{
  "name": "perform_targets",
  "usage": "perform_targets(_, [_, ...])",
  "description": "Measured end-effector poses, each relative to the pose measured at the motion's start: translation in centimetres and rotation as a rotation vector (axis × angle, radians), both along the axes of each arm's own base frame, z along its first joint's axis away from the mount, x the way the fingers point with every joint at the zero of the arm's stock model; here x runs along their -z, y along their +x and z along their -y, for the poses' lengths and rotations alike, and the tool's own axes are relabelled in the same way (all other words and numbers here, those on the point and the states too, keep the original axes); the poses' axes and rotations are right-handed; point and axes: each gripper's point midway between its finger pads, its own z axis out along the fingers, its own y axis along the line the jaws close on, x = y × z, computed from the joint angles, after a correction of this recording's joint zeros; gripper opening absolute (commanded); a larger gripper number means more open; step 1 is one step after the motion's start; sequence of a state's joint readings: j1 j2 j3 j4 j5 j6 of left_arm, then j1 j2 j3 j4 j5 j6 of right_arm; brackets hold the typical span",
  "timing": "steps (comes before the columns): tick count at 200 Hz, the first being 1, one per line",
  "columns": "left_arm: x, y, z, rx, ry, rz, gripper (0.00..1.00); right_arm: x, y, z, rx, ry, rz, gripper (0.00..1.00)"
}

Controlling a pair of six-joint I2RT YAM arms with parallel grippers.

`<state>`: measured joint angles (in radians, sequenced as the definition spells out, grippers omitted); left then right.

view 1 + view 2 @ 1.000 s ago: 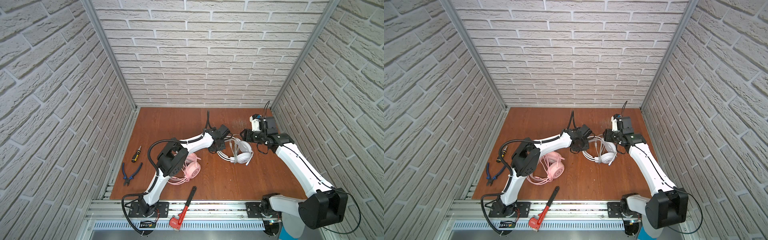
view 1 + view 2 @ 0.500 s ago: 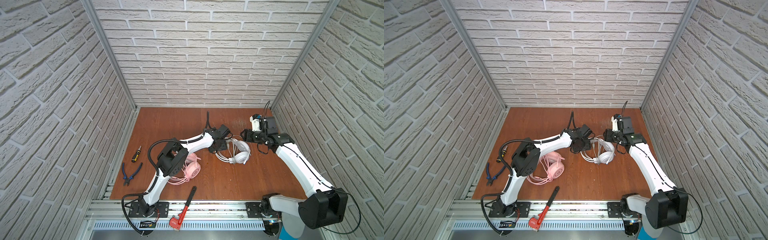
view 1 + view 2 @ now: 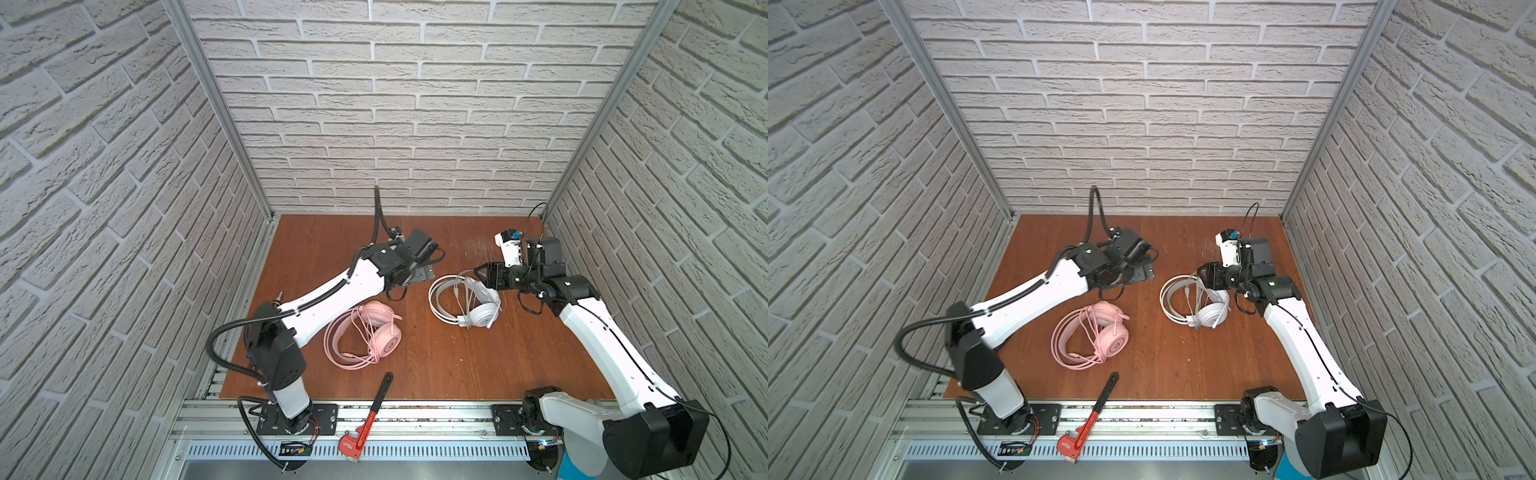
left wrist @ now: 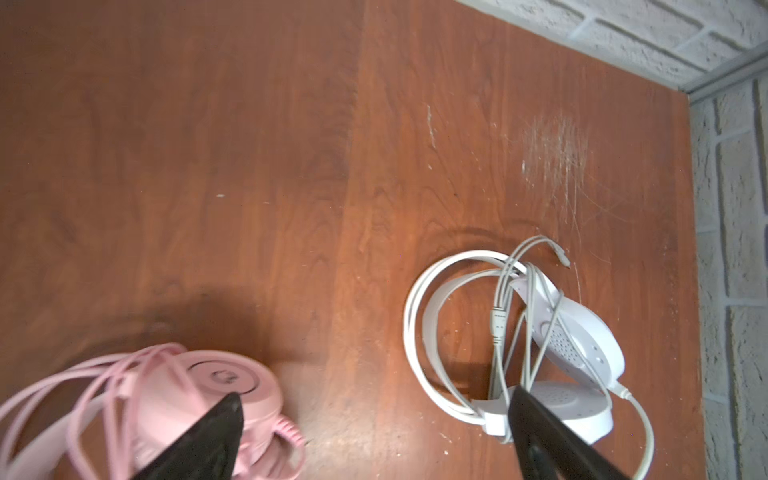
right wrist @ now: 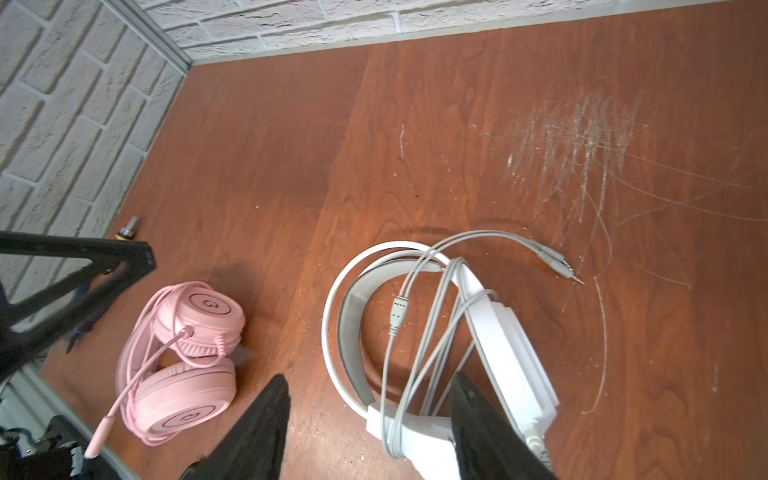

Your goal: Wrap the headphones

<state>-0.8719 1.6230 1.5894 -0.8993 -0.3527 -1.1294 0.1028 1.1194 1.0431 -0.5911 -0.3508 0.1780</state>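
The white headphones [image 3: 484, 313] lie on the right half of the tabletop [image 3: 457, 365], folded with the earcups close together and the thin grey cable [image 5: 446, 316] looped loosely over the headband, its plugs [image 5: 557, 262] resting on the wood just beside the band. The right gripper [image 5: 369, 376] hangs high over them; its black fingers [image 5: 257, 432] stand apart, one on the bare side of the headband and clear of it, the other over the earcup, and nothing is clamped between them. The left gripper [image 4: 376, 392] sits above bare wood between the two headsets, and its fingers [image 4: 199, 440] are spread wide with nothing in them. The pink headphones [image 3: 386, 340] lie well apart from the white pair, nearer the middle of the tabletop's left half and partly under the left arm, with their pink cable draped around the earcups. A red and black wrench [image 3: 376, 405] rests at the front edge, its head hanging over the metal rail.
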Motion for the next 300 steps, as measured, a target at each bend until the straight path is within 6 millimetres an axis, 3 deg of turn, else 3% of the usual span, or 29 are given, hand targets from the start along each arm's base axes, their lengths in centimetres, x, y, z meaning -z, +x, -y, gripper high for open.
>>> perform_targets(15, [0.5, -1.9, -3.2, -0.06, 0.019, -0.02, 0.98, 0.0, -0.9, -0.6, -0.042, 0.012, 0.012, 0.79])
perform_targets(34, [3.4, -5.0, -7.5, -0.145, 0.067, -0.093, 0.98, 0.1, -1.9, -1.4, -0.092, 0.023, 0.021, 0.91])
perform_targets(71, [9.6, -11.4, -14.3, -0.301, 0.114, -0.235, 0.97, -0.1, -3.5, -2.8, -0.166, 0.036, 0.045, 0.95])
perform_targets(104, [12.6, -15.5, -18.3, -0.43, 0.06, -0.279, 0.91, -0.4, -4.5, -3.4, -0.205, 0.029, 0.062, 0.96])
perform_targets(135, [14.6, -17.4, -20.0, -0.506, 0.007, -0.294, 0.87, -0.2, -4.9, -3.4, -0.211, 0.016, 0.052, 0.96])
perform_targets(169, [17.7, -17.9, -20.1, -0.544, -0.022, -0.345, 0.81, -0.1, -5.0, -3.5, -0.215, 0.011, 0.046, 0.96])
perform_targets(199, [19.7, -17.1, -19.2, -0.557, -0.046, -0.384, 0.65, 0.4, -5.0, -3.8, -0.224, 0.005, 0.032, 0.96])
perform_targets(228, [20.4, -16.1, -18.8, -0.545, -0.054, -0.405, 0.52, 0.8, -5.0, -3.9, -0.233, -0.006, 0.017, 0.96])
perform_targets(274, [20.8, -14.3, -19.4, -0.527, -0.049, -0.415, 0.21, 1.3, -4.8, -3.9, -0.232, -0.019, 0.005, 0.96])
perform_targets(300, [20.6, -12.8, -19.9, -0.486, -0.002, -0.427, 0.17, 1.7, -4.6, -3.7, -0.23, -0.042, -0.012, 0.97])
